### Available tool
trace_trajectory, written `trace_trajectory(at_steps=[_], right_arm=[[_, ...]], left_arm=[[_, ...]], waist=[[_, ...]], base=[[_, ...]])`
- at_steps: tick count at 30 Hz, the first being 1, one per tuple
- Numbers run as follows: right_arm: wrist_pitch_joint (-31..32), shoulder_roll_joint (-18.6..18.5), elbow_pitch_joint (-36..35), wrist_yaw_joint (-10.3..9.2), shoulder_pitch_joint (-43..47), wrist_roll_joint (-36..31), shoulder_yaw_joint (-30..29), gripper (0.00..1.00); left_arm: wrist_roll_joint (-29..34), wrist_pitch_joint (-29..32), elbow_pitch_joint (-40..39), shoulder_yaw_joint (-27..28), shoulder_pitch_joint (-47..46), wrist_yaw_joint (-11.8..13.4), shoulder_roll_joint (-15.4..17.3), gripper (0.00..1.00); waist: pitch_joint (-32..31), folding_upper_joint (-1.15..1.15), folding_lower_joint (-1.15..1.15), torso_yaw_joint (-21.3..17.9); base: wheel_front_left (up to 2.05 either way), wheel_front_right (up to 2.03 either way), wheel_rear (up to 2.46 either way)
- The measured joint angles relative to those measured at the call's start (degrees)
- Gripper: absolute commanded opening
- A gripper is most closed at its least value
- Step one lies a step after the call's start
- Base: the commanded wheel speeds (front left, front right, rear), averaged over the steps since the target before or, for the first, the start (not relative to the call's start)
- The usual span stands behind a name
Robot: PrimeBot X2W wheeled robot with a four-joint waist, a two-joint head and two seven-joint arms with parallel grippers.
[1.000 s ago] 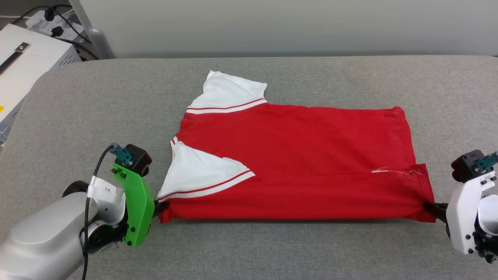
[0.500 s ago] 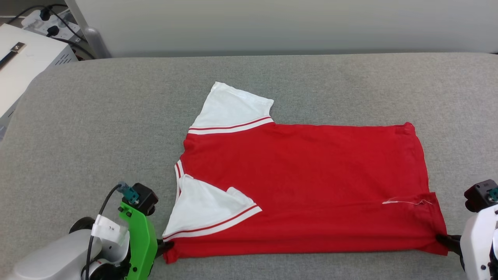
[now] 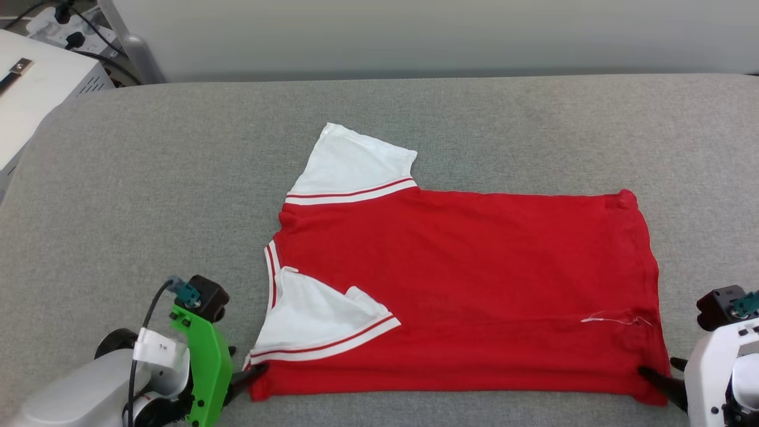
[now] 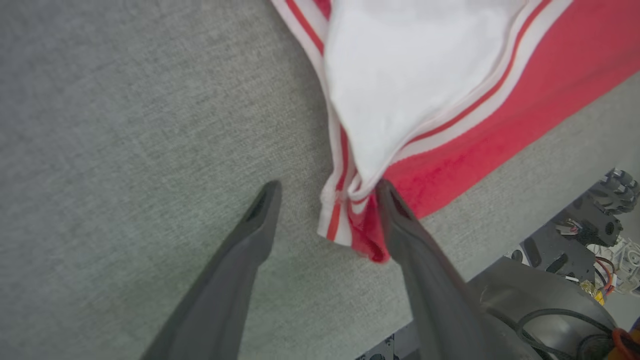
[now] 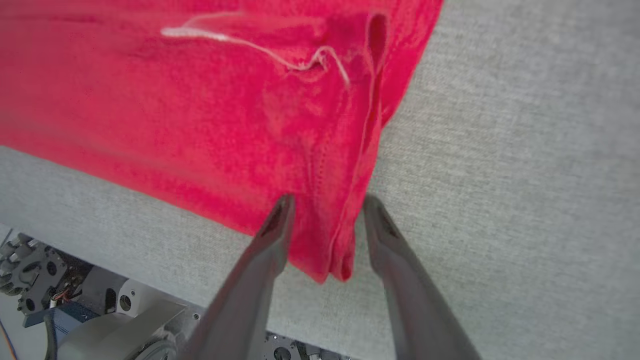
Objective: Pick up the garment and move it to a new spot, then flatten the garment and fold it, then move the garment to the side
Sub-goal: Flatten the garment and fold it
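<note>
Grey fabric-covered table (image 3: 148,178), pale wall (image 3: 415,35) behind, white box (image 3: 35,89) at far left.

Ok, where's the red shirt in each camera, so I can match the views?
Head view: the garment lies flat mid-picture on the grey surface, sleeves left, hem right.
Left wrist view: the garment is upper right, its striped corner between the fingers of the open left gripper.
Right wrist view: the garment is upper left, its hem corner between the fingers of the open right gripper.
Shared landmark: the grey surface under it.
</note>
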Motion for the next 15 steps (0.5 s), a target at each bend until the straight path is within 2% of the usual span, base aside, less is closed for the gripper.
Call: trace_trajectory(at_steps=[7,12,15], right_arm=[[-7.35,0.37,-3.60,0.00,-2.15,-1.18,-5.11,1.00],[-15.24,2.40,-6.89,0.00,-5.70,-5.01,-8.44,1.00],[-20.05,4.63,-8.58,0.00,-7.14,-7.82,-9.67,1.00]], left_arm=[[4.30,-3.63,-1.77,2.43,-3.66,2.83,4.15,1.00],[9.65,-8.46,-1.85,5.71,-9.61,6.13,4.79,1.00],[10.70,-10.39,-1.46,7.55,-12.91,7.28,4.04,1.00]], waist=[[-1.74,0.00,0.00,-0.43],[-1.37,0.00,0.00,-1.06],[-0.43,0.00,0.00,-1.48]], base=[[0.00,0.00,0.00],[0.00,0.00,0.00],[0.00,0.00,0.00]])
